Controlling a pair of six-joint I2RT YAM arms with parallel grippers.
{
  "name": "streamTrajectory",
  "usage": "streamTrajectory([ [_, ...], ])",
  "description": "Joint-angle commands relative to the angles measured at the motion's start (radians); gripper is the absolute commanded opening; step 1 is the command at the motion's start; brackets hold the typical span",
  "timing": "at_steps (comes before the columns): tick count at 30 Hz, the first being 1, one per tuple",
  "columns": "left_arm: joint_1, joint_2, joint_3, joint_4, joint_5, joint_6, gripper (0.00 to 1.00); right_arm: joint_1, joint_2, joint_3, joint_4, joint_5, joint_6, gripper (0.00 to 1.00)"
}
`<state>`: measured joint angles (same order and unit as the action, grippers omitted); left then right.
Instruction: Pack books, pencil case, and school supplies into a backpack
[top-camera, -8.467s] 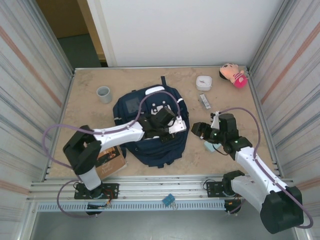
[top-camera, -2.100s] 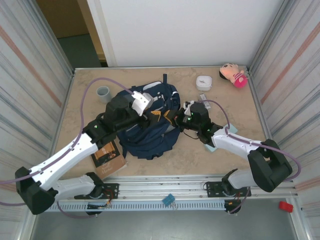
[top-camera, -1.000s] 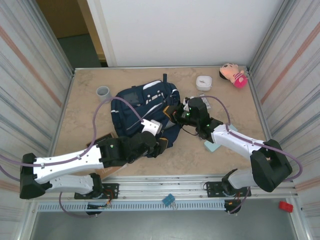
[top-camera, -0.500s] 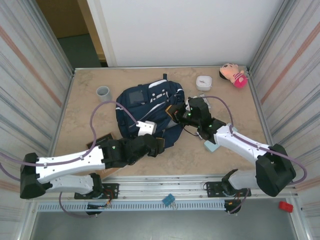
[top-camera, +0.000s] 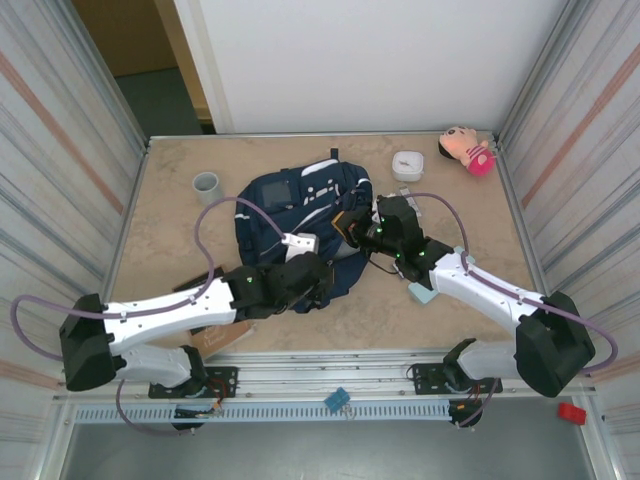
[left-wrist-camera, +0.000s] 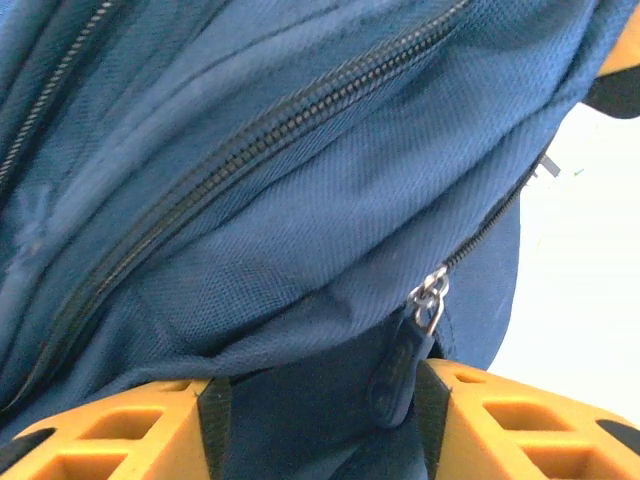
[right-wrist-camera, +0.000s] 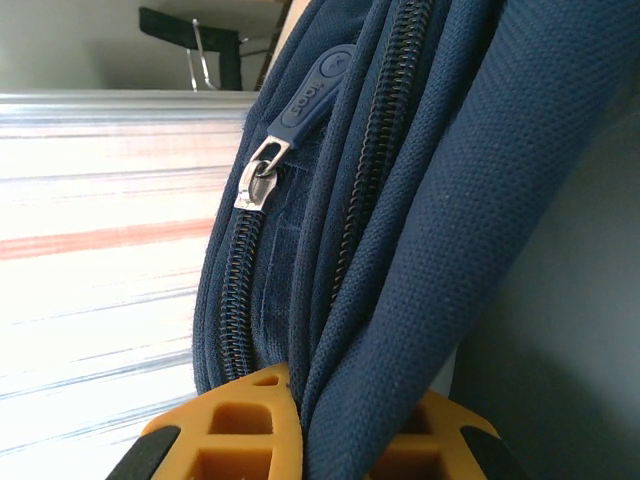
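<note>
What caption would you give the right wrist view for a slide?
Right gripper shut on a fold of the navy backpack, beside its zip pull.

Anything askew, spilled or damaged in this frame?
Nothing spilled or damaged. The backpack lies crumpled and skewed, one edge bunched in the right gripper, which is shut on its fabric. A pink plush toy lies in the far right corner.

Over on the left of the worktop (top-camera: 170, 240) a grey cup (top-camera: 207, 186) stands upright, well apart from the rest. Far side now: a white rounded square box (top-camera: 407, 165), and just beyond it in the far right corner a pink plush toy (top-camera: 466, 150) lying down. Up front, a small blue object (top-camera: 337, 400) sits on the metal rail
</note>
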<state>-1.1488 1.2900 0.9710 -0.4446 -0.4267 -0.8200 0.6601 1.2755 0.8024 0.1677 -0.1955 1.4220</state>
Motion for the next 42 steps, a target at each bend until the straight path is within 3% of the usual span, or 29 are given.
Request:
streamTrajectory([
  [1, 0.010, 0.041, 0.060, 0.027, 0.019, -0.003, 0.53, 0.019, -0.045, 0.059, 0.053, 0.014, 0.000, 0.00],
  [7, 0.015, 0.115, 0.093, -0.037, 0.014, -0.034, 0.40, 0.024, -0.045, 0.071, 0.046, -0.003, -0.012, 0.00],
  [10, 0.027, 0.129, 0.108, -0.062, 0.029, -0.037, 0.25, 0.020, -0.046, 0.082, 0.016, -0.024, -0.032, 0.00],
  [15, 0.077, 0.107, 0.081, 0.017, 0.162, -0.025, 0.00, 0.005, -0.027, 0.077, 0.006, -0.087, -0.039, 0.00],
  [27, 0.182, -0.071, -0.085, 0.275, 0.510, -0.023, 0.00, -0.114, 0.041, 0.078, 0.003, -0.294, -0.190, 0.00],
  [33, 0.229, -0.135, -0.146, 0.245, 0.552, 0.006, 0.00, -0.165, 0.094, 0.125, -0.001, -0.426, -0.203, 0.00],
  [42, 0.262, -0.203, -0.205, 0.250, 0.585, 0.030, 0.00, -0.219, 0.108, 0.149, -0.066, -0.482, -0.236, 0.00],
])
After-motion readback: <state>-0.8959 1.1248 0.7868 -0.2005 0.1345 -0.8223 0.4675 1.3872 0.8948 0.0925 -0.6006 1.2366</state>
